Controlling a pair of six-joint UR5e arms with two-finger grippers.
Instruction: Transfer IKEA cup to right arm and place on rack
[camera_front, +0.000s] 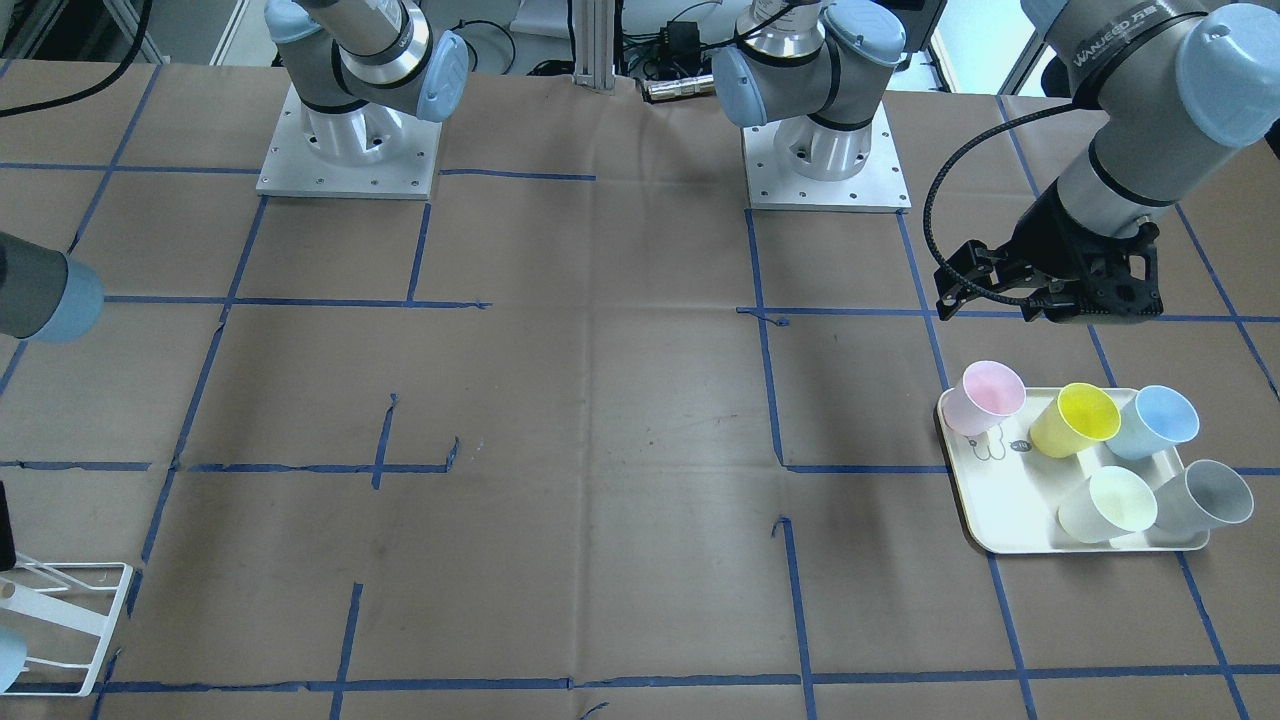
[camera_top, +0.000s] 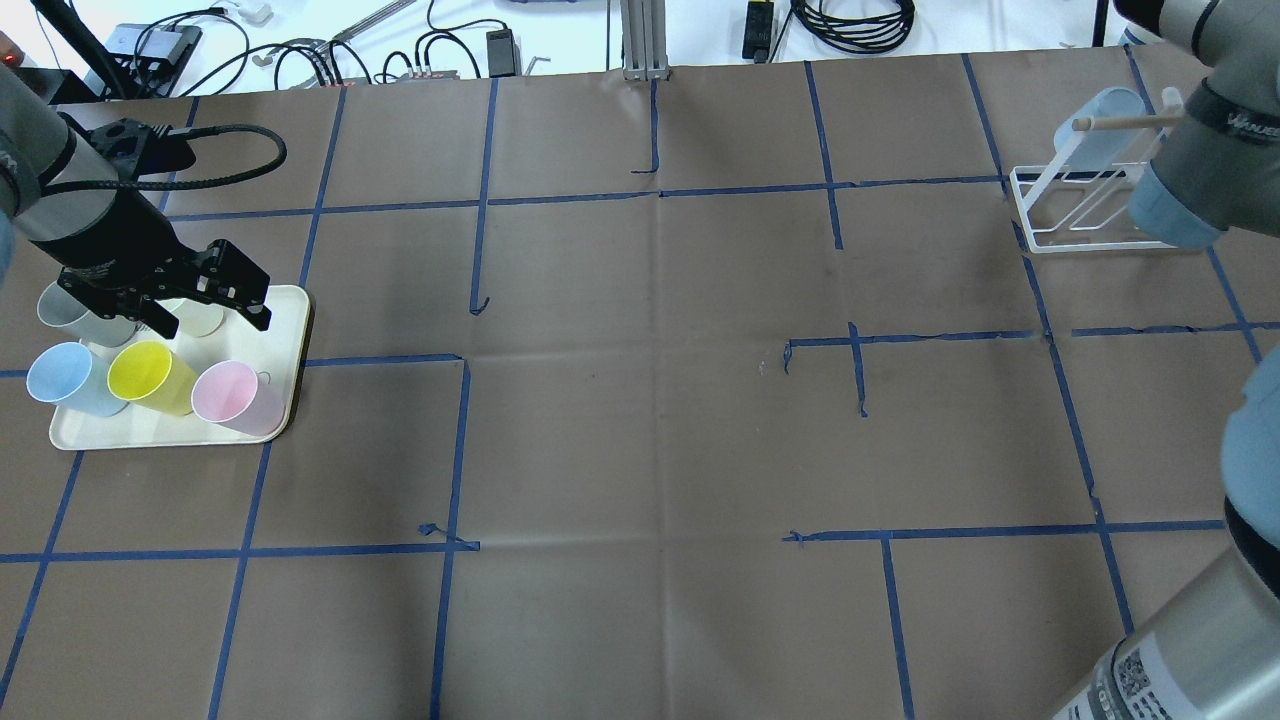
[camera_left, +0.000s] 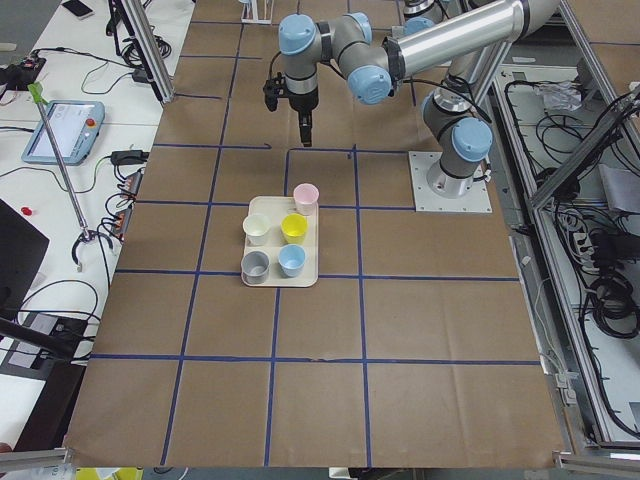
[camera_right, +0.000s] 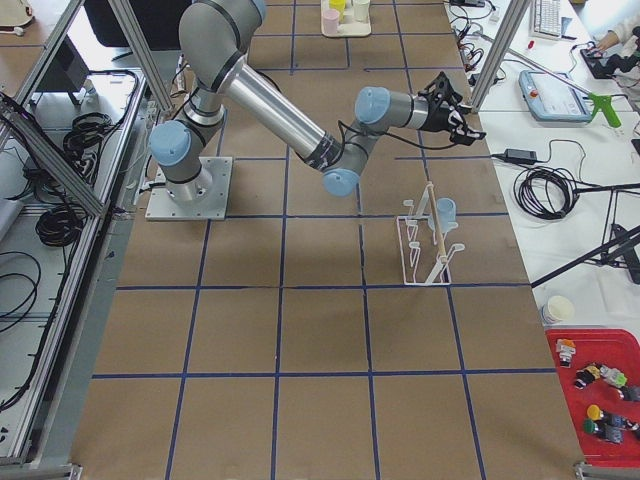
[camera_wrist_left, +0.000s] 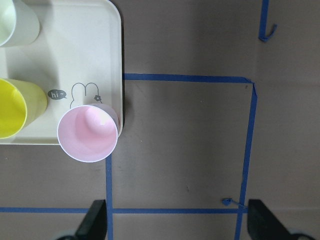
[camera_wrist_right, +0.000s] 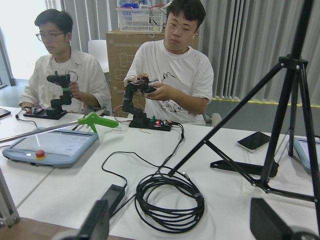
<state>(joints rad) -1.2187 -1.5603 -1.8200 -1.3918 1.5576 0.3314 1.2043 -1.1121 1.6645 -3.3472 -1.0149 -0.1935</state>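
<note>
Several IKEA cups stand on a cream tray (camera_top: 285, 330): pink (camera_top: 235, 395), yellow (camera_top: 150, 375), blue (camera_top: 65, 378), grey (camera_top: 70, 312) and pale green (camera_front: 1108, 505). My left gripper (camera_wrist_left: 180, 222) hangs open and empty well above the tray's edge, and the pink cup (camera_wrist_left: 88, 133) shows below it. The white wire rack (camera_top: 1080, 215) stands at the far right with a light blue cup (camera_top: 1100, 125) hung on its wooden peg. My right gripper (camera_wrist_right: 182, 225) is open and empty. It is beyond the rack (camera_right: 425, 250) and points off the table.
Brown paper with blue tape lines covers the table (camera_top: 650, 400). Both arm bases (camera_front: 345, 150) sit on the robot's side. Off the table past the rack, two people sit at a white desk (camera_wrist_right: 210, 165) with cables, a tripod and a teach pendant.
</note>
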